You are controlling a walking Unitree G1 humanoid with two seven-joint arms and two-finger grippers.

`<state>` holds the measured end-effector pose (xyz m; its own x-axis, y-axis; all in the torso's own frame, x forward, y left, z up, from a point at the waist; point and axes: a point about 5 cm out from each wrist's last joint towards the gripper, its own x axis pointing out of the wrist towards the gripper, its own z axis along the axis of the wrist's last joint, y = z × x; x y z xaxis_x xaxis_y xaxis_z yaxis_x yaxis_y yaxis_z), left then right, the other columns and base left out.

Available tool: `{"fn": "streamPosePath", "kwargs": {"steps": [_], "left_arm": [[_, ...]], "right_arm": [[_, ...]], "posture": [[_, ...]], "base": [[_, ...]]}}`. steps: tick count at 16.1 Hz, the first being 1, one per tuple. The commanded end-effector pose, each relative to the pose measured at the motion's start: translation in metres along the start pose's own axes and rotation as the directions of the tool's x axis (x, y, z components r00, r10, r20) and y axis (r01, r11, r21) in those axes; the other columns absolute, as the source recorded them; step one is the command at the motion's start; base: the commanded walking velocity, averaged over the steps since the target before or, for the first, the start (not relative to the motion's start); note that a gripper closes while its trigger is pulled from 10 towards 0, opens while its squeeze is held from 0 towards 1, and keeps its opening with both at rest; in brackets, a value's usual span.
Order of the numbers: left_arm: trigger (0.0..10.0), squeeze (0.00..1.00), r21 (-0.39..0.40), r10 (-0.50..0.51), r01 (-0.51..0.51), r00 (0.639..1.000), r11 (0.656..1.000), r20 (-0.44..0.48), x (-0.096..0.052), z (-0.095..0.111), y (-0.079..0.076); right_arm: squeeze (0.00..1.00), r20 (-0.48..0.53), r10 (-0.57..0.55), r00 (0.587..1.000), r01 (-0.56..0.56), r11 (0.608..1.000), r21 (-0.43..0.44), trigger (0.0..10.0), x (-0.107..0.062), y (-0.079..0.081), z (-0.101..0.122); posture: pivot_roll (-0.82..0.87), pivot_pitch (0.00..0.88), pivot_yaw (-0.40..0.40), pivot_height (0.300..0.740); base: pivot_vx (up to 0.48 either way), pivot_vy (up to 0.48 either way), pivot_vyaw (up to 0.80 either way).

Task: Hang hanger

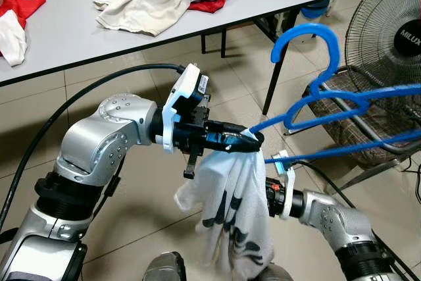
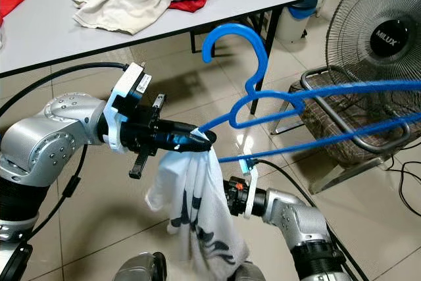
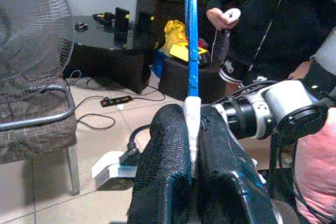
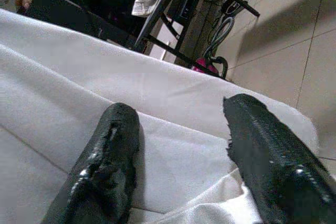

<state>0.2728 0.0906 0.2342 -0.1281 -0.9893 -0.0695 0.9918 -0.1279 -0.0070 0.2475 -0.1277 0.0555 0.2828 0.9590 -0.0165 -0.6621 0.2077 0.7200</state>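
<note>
Left gripper (image 1: 253,139) clamps blue plastic hanger (image 1: 322,90) carrying white printed cloth (image 1: 233,208).
Right gripper (image 4: 178,145), fingers spread, sits against the cloth; next needs to grip it and get it onto the hanger's bare arm.

Left arm (image 1: 105,139) bent at the elbow, forearm reaching across the body, wrist level. Left gripper (image 1: 247,139) fingers (image 3: 168,171) pressed together, clamped on the blue hanger (image 1: 329,106) and the white cloth (image 1: 233,215). Right arm (image 1: 335,222) low, forearm angled inward. Right gripper (image 4: 181,145) fingers spread apart against the cloth.
</note>
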Motion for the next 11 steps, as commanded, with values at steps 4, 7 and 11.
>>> {"fn": "streamPosePath", "kwargs": {"steps": [4,7,11], "left_arm": [[0.0,0.00,0.047,0.036,-0.037,0.999,0.998,0.011,-0.002,0.007,0.006],[0.0,0.00,0.051,0.053,-0.054,0.998,0.997,0.016,-0.004,0.009,0.009],[0.0,0.00,0.057,0.064,-0.065,0.998,0.996,0.025,-0.004,0.011,0.012]], "right_arm": [[0.00,0.013,-0.013,1.000,0.012,0.999,0.030,0.0,-0.008,0.003,-0.006],[0.00,0.034,-0.034,0.999,0.032,0.999,0.041,0.0,-0.012,0.003,-0.007],[0.00,0.061,-0.058,0.996,0.055,0.997,0.053,0.0,-0.016,0.002,-0.008]], "posture": [[0.05,0.139,0.038,0.740],[0.04,0.138,0.041,0.740],[0.04,0.136,0.045,0.740]], "base": [[0.000,0.000,0.00],[0.000,0.000,0.00],[0.000,0.000,0.00]]}}
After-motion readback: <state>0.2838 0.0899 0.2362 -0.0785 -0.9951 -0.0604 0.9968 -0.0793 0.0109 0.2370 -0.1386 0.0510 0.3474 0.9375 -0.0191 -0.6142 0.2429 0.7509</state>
